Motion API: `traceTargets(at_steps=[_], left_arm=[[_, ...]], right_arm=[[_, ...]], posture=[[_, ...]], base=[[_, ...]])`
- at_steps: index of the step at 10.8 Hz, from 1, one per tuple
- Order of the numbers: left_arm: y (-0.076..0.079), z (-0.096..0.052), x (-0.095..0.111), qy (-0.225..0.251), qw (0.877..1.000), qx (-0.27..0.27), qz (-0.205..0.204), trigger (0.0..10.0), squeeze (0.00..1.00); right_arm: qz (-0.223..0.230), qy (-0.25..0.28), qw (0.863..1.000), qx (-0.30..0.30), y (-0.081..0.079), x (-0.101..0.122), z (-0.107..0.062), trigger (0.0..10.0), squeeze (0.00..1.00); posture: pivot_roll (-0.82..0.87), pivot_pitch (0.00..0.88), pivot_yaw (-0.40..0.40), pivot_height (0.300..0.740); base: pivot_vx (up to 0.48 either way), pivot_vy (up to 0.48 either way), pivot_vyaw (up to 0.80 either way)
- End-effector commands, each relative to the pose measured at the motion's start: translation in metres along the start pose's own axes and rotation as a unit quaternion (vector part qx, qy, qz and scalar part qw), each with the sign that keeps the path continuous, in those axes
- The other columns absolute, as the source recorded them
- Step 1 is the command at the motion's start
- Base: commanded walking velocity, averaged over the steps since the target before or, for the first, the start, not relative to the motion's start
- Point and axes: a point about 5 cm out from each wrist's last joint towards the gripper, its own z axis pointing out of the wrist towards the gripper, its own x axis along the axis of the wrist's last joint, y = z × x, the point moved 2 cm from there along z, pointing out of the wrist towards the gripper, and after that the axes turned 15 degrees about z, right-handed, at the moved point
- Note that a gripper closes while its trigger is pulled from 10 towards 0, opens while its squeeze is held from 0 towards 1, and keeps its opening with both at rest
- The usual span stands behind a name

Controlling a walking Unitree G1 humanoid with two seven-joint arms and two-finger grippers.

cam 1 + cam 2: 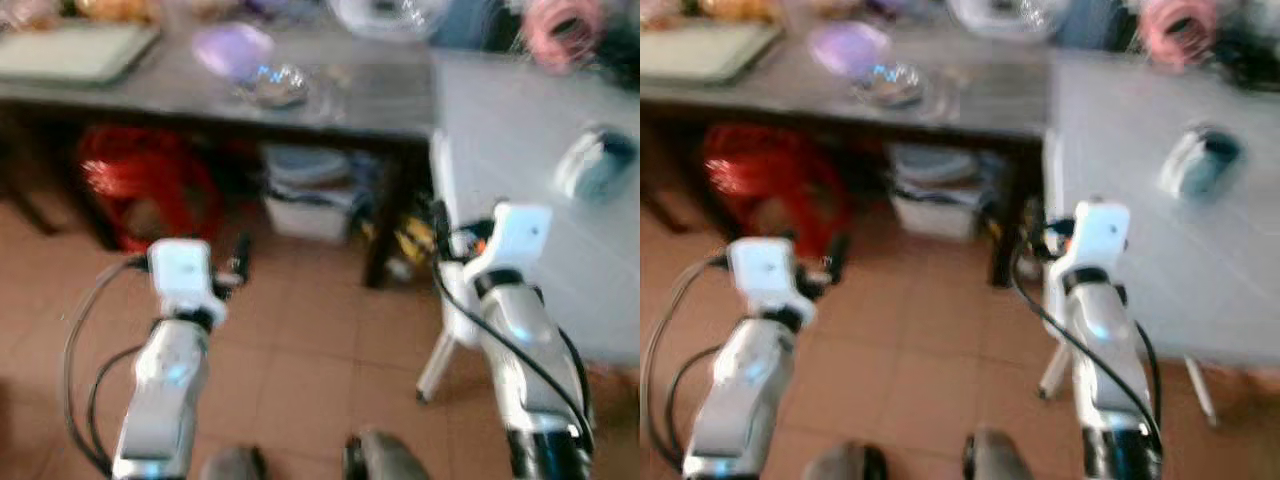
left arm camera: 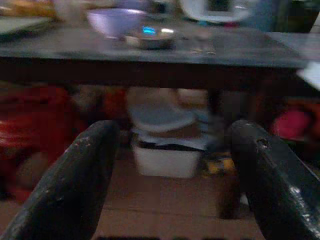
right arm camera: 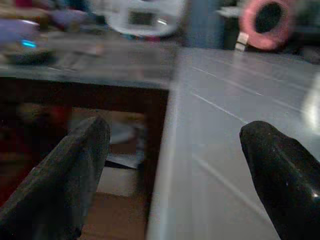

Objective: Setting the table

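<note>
A dark table (image 1: 380, 100) stands ahead, and the picture is blurred. On it sit a purple bowl (image 1: 232, 48) and a shiny metal dish (image 1: 272, 85) just in front of the bowl. Both show in the left wrist view, the bowl (image 2: 116, 21) behind the dish (image 2: 150, 37). My left gripper (image 2: 170, 145) is open and empty, held low in front of the table, about level with its edge. My right gripper (image 3: 175, 145) is also open and empty, level with the corner where the dark table meets a white table (image 1: 520, 200).
A pale tray (image 1: 75, 50) lies at the dark table's left end. Under that table are a red stool (image 1: 145, 185) and a white bin (image 1: 310, 200). On the white table lie a blue-and-white object (image 1: 595, 162) and a pink ring (image 1: 562, 30). Brown tiled floor lies below.
</note>
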Motion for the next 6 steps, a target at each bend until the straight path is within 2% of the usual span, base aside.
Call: traceTargets(at_steps=[1,4,5,6], left_arm=[[-0.0067,-0.0009,0.0010,0.001,1.000,0.006,0.005,10.0,0.00],[-0.0039,-0.0001,0.0011,0.001,1.000,0.002,0.001,10.0,0.00],[-0.0042,0.0005,0.0010,0.000,1.000,0.002,0.002,10.0,0.00],[-0.0041,0.0008,0.0013,0.001,1.000,0.000,0.001,10.0,0.00]], right_arm=[[0.003,0.003,1.000,0.008,-0.0067,0.0020,-0.0003,10.0,0.00],[-0.004,0.002,1.000,0.012,-0.0068,0.0030,0.0011,10.0,0.00],[0.000,0.003,1.000,0.015,-0.0071,0.0035,0.0021,10.0,0.00],[0.004,0.004,1.000,0.021,-0.0088,0.0037,0.0026,10.0,0.84]], posture=[[-0.04,0.153,-0.003,0.740],[-0.04,0.148,-0.005,0.740],[-0.04,0.147,-0.005,0.740],[-0.04,0.146,-0.004,0.740]], base=[[0.000,0.000,-0.80],[0.000,0.000,0.00],[0.000,-0.247,0.00],[0.000,-0.300,0.00]])
